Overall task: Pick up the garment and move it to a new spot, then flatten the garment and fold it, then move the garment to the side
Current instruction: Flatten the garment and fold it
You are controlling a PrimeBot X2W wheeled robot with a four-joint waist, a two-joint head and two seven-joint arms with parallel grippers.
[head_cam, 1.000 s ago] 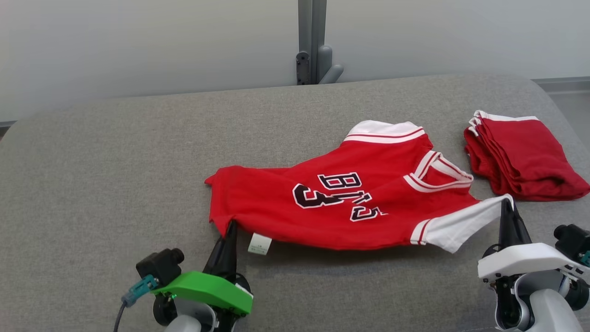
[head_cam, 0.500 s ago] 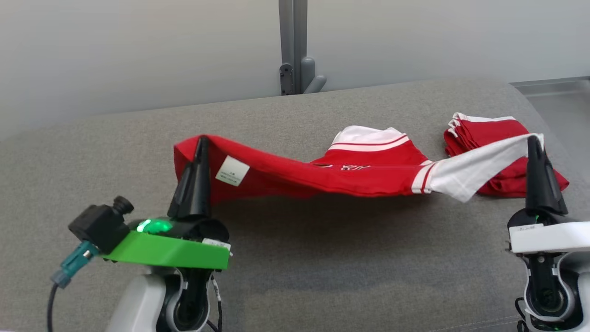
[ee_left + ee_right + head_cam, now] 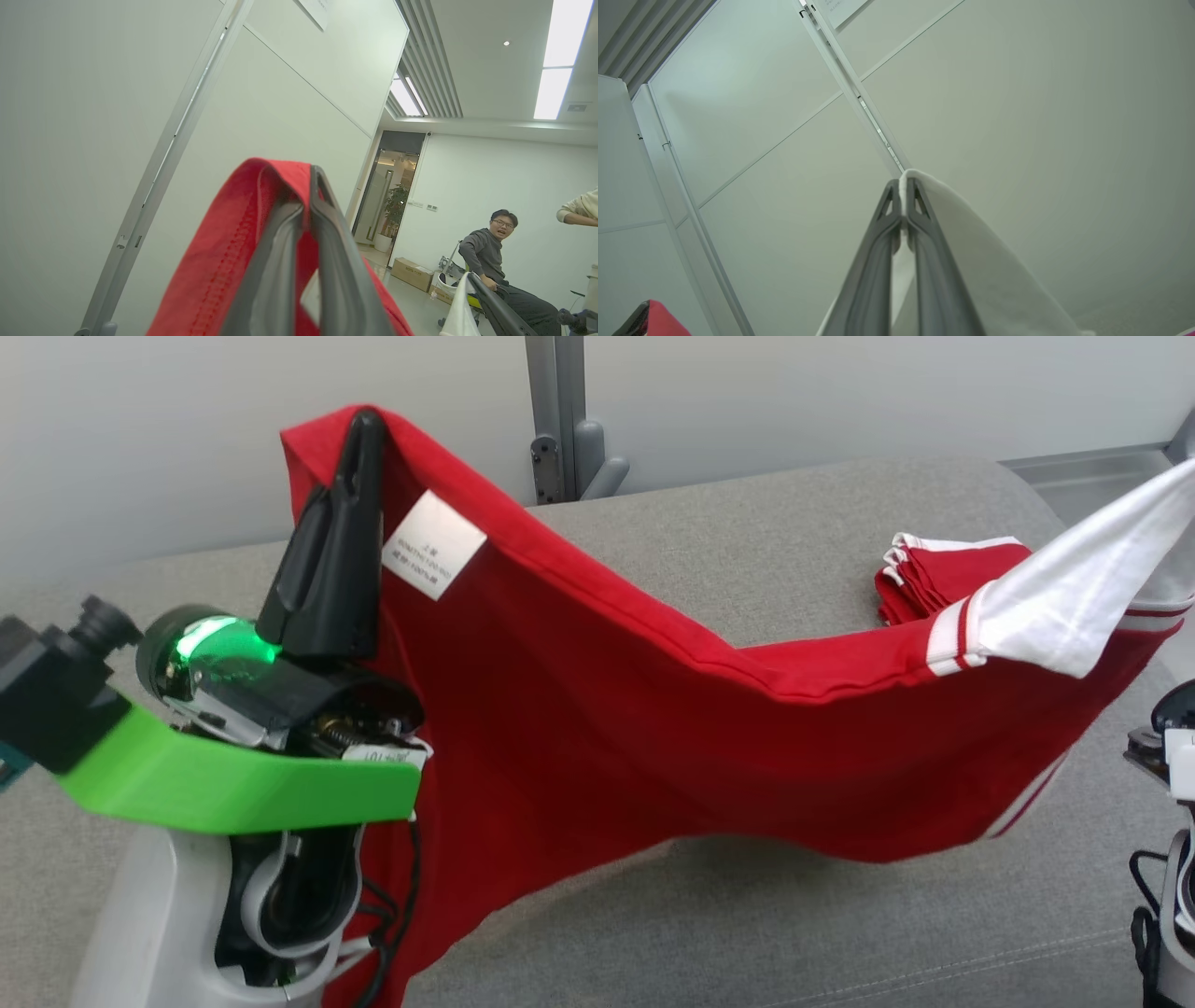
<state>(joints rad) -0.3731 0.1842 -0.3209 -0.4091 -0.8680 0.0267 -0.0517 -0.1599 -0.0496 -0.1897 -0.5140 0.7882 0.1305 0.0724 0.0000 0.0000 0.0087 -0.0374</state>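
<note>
Above the gray padded surface (image 3: 747,915) we hold the garment (image 3: 579,728) aloft: left jaws clamped on its red hem (image 3: 597,581), right jaws clamped on its white sleeve (image 3: 1074,597).

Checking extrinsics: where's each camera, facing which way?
Head view: on the head, angled down at the grey padded table; left end effector holds the red-and-white fabric jersey.
Left wrist view: looks up its own fingers at wall and ceiling.
Right wrist view: looks up at wall panels; right end effector pinches the white sleeve.
Head and left wrist share the red hem.
</note>
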